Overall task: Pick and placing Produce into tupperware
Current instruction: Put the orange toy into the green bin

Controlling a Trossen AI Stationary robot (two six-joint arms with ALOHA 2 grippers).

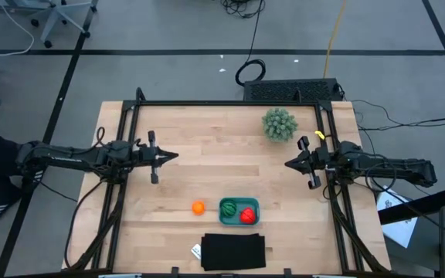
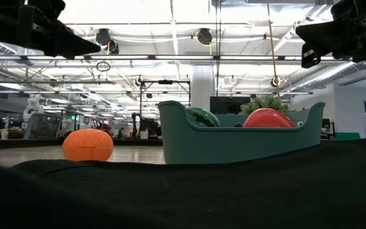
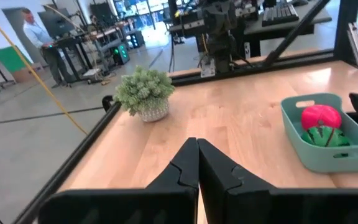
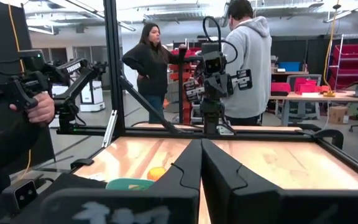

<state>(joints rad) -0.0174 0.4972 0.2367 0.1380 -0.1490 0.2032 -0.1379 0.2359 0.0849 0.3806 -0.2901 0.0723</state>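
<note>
- Both my pincers hang above the table with fingers pressed together and nothing held: the left gripper (image 1: 170, 157) over the left middle of the table, the right gripper (image 1: 292, 164) over the right middle, tips facing each other, well apart.
- Inside the teal tupperware (image 1: 239, 222), near the front edge at centre, lie the red item (image 1: 247, 215) and, close by on its left, the green striped one (image 1: 229, 208).
- Just left of the container, out on the bare wood, sits the orange ball (image 1: 198, 207), so I judge one piece is left to place.
- Nearer than the container lies a flat black rectangle (image 1: 233, 252); far right stands a fuzzy plant (image 1: 279, 123).
- Risk, as I judge it: the ball is round and will roll if my fingertips nudge it before closing; coming down close to the container's wall could shove the container or knock it sideways.
</note>
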